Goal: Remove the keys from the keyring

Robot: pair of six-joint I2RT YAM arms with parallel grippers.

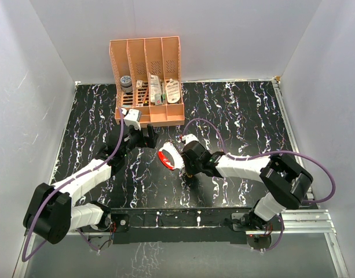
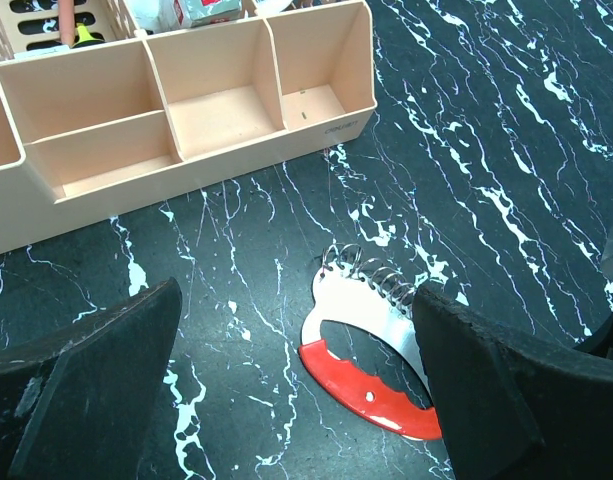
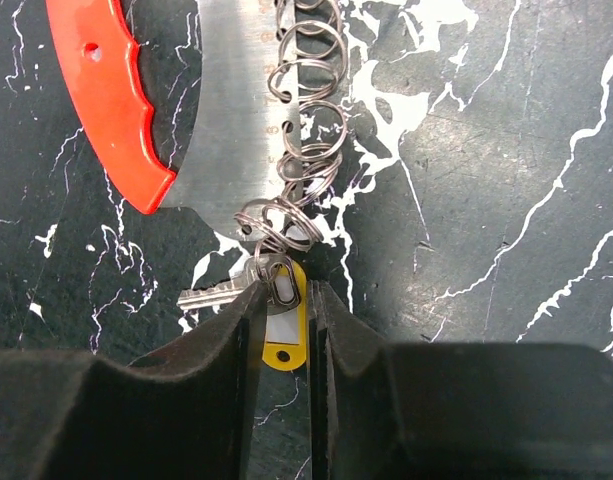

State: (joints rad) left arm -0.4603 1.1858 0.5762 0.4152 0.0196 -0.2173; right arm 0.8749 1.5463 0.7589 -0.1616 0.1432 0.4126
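Note:
The keyring's red-and-white oval tag (image 1: 169,156) lies flat on the black marbled table, with a row of wire rings (image 3: 306,110) along its white edge. From the end ring (image 3: 281,225) hang the keys: a silver key (image 3: 211,293) and a yellow plastic fob (image 3: 283,335). My right gripper (image 3: 286,300) sits low over them, its jaws slightly open over the yellow fob. My left gripper (image 2: 296,300) hovers wide open just behind the oval tag (image 2: 361,330), holding nothing; its right finger hides the tag's near end in the left wrist view.
An orange compartment rack (image 1: 148,75) with small items stands at the back, close behind the left gripper; its front trays (image 2: 186,110) fill the top of the left wrist view. White walls enclose the table on three sides.

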